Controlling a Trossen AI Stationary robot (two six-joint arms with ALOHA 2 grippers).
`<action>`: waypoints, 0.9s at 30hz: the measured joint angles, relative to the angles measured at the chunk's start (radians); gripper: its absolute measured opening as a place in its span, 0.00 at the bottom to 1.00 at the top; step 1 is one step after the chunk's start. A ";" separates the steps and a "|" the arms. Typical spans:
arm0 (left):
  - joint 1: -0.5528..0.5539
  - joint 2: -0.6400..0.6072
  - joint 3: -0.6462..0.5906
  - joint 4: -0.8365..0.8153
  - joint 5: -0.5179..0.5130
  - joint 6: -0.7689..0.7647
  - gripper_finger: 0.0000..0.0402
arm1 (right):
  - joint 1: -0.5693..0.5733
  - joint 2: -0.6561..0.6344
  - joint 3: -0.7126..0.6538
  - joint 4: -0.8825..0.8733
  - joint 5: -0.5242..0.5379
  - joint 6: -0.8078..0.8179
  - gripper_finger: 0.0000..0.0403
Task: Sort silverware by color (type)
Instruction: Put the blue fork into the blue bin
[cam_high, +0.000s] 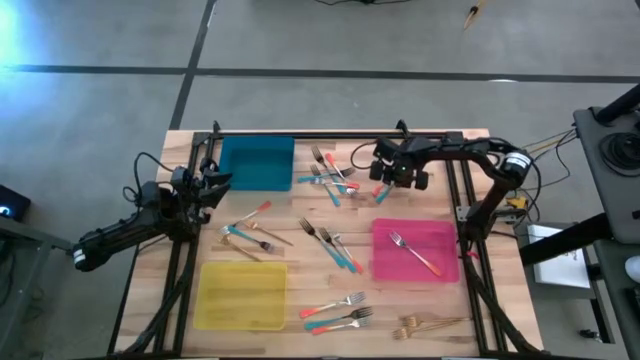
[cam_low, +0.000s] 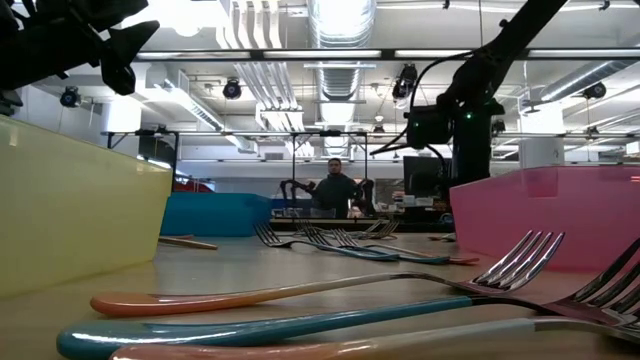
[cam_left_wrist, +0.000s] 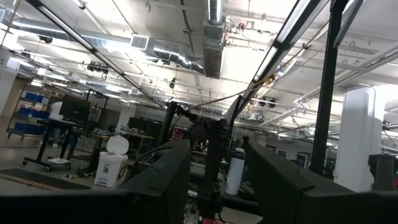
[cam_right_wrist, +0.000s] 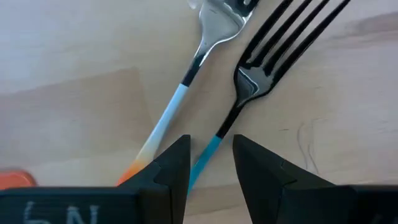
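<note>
Wooden table (cam_high: 300, 250) edges bare near front; teal tray (cam_high: 256, 162) and yellow tray (cam_high: 241, 294) empty; pink tray (cam_high: 440, 262) holds one fork (cam_high: 413, 251); other forks (cam_high: 337, 178) scattered mid-table; right gripper (cam_right_wrist: 210, 163) fingers spread, straddling teal-handled fork (cam_right_wrist: 249, 87); left gripper (cam_high: 215, 182) spread, raised beside teal tray.

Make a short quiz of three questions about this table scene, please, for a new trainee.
1. True or false: the pink tray already holds one fork.
2. Which tray lies nearest the left gripper? A) yellow tray B) blue tray C) pink tray
3. Fill in: the right gripper hangs with open fingers over a fork whose handle end is ____.

Key: 1 true; 2 B; 3 blue
</note>
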 joint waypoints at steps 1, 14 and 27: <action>0.000 0.000 0.000 0.000 0.000 0.000 0.35 | -0.003 0.005 0.001 -0.001 -0.009 -0.012 0.29; 0.000 0.000 0.000 0.000 0.000 0.000 0.35 | -0.007 0.008 0.000 -0.028 -0.008 -0.203 0.12; 0.000 0.000 0.000 0.000 0.000 0.000 0.35 | -0.008 -0.029 -0.007 -0.131 -0.018 -0.264 0.03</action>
